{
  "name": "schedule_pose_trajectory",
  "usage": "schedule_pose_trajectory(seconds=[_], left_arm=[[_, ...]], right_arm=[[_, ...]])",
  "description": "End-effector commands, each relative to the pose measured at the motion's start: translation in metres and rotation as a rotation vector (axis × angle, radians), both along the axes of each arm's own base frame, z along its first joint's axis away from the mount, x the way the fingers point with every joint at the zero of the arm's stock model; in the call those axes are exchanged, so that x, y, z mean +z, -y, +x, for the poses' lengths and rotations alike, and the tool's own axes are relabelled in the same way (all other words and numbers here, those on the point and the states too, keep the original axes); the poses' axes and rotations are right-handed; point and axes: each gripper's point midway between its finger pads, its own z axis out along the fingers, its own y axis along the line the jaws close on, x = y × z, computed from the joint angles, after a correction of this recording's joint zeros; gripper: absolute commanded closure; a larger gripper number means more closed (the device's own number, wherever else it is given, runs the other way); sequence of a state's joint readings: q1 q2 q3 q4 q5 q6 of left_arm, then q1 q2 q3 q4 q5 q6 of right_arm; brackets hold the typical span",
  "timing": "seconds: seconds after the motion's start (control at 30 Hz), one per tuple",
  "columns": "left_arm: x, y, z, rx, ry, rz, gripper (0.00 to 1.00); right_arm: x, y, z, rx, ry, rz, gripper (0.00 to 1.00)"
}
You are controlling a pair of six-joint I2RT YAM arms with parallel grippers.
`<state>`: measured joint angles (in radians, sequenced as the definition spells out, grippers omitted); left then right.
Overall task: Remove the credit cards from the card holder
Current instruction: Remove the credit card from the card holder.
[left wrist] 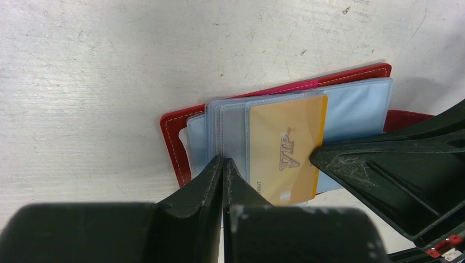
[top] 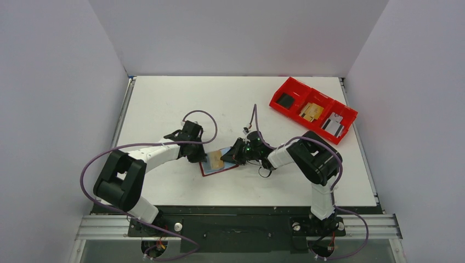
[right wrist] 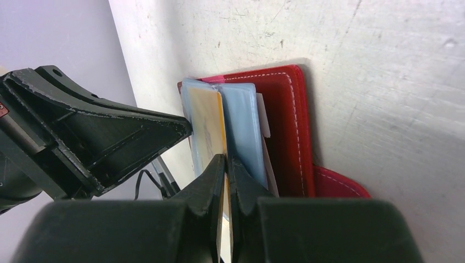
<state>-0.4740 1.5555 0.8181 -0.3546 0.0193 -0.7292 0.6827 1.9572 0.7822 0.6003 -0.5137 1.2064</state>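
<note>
The dark red card holder lies open on the table between my grippers, its stack of pale blue-grey sleeves fanned upward. A gold credit card marked VIP sits in the top sleeve. My left gripper is shut on the left edge of the sleeve stack; it also shows in the top view. My right gripper is shut on the edge of the gold card, next to a blue sleeve and the red cover. I cannot tell whether other cards are inside the sleeves.
A bright red three-compartment bin with small items stands at the back right. The right gripper's finger fills the lower right of the left wrist view. Grey walls close in the table on three sides.
</note>
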Motion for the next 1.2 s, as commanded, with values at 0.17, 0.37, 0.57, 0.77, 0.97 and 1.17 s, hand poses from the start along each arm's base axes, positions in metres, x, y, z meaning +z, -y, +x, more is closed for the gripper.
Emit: schedule_pose_trajectory(seconds=[0.17,0.37,0.57,0.77,0.97,1.17], left_arm=[[-0.031,-0.028,-0.02,0.019,-0.099,0.134,1.0],[-0.03,-0.028,-0.019,0.018,-0.098,0.134,1.0],[-0.03,-0.028,-0.019,0.017,-0.099,0.135,1.0],[-0.03,-0.028,-0.019,0.016,-0.099,0.136,1.0],[-0.031,-0.028,-0.019,0.016,-0.098,0.137,1.0],[-0.031,-0.027,-0.019,0.015,-0.096,0.134,1.0]], right_arm=[[0.013,0.018,0.013,-0.06,0.07,-0.063,1.0],[0.009,0.022,0.014,-0.069,0.067,-0.075,1.0],[0.004,0.026,0.014,-0.074,0.064,-0.093,1.0],[0.002,0.034,0.017,-0.086,0.07,-0.128,1.0],[0.003,0.04,0.017,-0.092,0.073,-0.145,1.0],[0.009,0.033,0.017,-0.081,0.074,-0.065,1.0]])
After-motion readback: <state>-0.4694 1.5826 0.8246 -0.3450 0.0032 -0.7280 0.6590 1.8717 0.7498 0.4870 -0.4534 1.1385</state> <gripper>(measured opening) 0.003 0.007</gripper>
